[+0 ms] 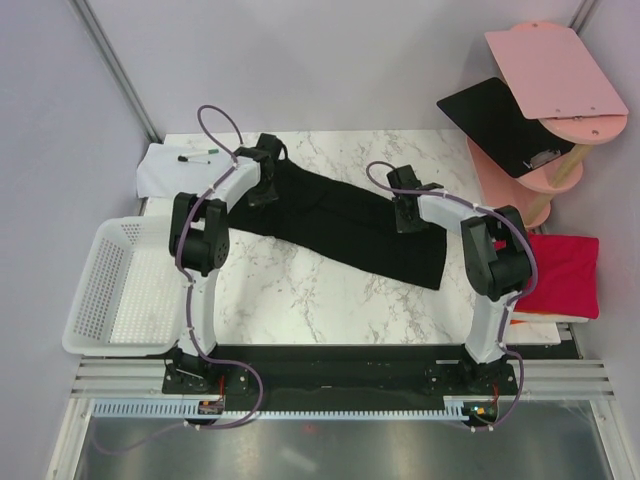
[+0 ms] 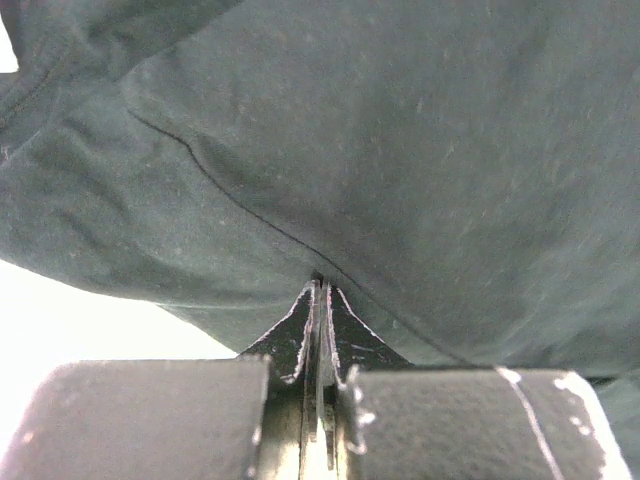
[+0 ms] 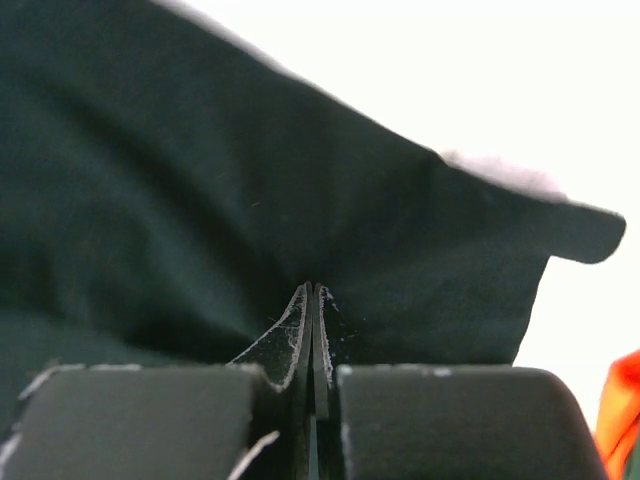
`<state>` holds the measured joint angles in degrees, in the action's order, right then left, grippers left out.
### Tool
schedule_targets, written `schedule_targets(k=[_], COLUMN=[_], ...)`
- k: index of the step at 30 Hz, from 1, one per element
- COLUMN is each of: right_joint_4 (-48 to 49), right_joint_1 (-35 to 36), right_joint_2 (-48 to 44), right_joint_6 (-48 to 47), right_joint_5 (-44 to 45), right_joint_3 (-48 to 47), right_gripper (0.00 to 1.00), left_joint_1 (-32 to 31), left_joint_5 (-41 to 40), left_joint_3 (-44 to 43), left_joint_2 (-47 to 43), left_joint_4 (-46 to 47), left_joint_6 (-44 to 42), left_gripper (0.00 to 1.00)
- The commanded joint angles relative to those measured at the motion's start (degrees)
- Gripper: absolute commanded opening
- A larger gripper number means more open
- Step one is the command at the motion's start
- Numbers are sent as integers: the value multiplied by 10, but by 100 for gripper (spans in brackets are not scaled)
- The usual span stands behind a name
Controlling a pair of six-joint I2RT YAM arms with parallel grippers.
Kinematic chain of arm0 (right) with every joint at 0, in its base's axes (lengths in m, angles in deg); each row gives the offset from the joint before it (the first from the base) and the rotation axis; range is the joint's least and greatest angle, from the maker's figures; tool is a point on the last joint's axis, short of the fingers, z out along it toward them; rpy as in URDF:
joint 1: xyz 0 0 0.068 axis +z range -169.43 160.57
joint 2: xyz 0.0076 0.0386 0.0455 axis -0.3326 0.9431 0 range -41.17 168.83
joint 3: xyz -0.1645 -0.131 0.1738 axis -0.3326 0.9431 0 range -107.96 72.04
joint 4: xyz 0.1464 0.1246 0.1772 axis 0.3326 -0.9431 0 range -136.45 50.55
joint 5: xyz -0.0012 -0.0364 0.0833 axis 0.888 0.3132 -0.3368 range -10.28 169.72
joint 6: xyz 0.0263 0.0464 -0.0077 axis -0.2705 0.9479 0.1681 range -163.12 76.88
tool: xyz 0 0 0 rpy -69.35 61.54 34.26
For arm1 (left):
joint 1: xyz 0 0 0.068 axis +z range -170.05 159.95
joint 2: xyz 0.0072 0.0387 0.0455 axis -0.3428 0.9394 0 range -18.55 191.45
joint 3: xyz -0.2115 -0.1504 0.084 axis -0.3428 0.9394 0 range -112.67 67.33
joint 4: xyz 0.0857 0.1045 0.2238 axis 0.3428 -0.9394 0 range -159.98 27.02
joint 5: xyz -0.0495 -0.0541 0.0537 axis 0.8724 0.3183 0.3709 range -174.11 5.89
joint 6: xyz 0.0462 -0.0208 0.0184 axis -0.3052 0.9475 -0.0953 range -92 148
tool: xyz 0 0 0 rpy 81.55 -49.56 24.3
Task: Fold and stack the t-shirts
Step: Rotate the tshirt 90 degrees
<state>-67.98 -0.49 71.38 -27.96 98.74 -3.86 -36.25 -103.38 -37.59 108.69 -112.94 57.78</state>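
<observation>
- At the far left a white basket [image 1: 110, 290] stands beside the table [image 1: 300, 290]. Behind it lies a white paper sheet [image 1: 165, 170]. Neither belongs to my work.
- My left gripper [image 1: 262, 195] is at the far-left end of the black t-shirt [image 1: 340, 225]. Its jaws are pressed together, and my wrist view shows a thin fold of the dark cloth pinched at the fingertips [image 2: 300, 330].
- The black t-shirt lies across the marble top as a long diagonal band, from far left to near right, between my two grippers.
- I judge this cloth to be light, soft and limp. It will sag in the middle when I lift it, and it cannot be pushed, only pulled. The best places to hold it are the edges or corners, with both layers in the pinch, because a shallow bite may slip out.
- My right gripper [image 1: 408, 218] is at the other end, with the jaws also together on the cloth. Near it, one corner of the shirt flops free.
- At the far right a folded crimson red t-shirt [image 1: 560, 275] rests beside the table. I think the stack belongs there.
</observation>
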Motion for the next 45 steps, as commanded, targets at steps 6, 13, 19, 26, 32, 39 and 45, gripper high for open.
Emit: schedule_targets(k=[6,13,19,26,32,39,45], right_joint_4=[-103,-73,-64,-22,101,125,117], right_joint_1=[62,110,126,126,108,107,108], right_joint_2=[-127,-198,-239,-300,-220,8,124], right_joint_6=[25,47,51,26,19,-7,-22], right_joint_5=[-136,-275,-313,-205,-183,-282,-302], right_joint_3=[150,239,244,193,106,-164,-284], right_gripper=[0,0,0,0,0,0,0], left_joint_1=[-1,-22,-40,-39,-40,-50,-105], left_joint_5=[65,180,216,228,236,243,249], left_joint_3=[-232,-330,-322,-149,20,330,532], left_joint_2=[113,182,183,-37,-234,-422,-513], left_joint_4=[-36,-30,-17,70,76,100,185], left_joint_6=[-67,-84,-62,-58,-46,26,98], left_gripper=[2,2,2,2,2,2,2])
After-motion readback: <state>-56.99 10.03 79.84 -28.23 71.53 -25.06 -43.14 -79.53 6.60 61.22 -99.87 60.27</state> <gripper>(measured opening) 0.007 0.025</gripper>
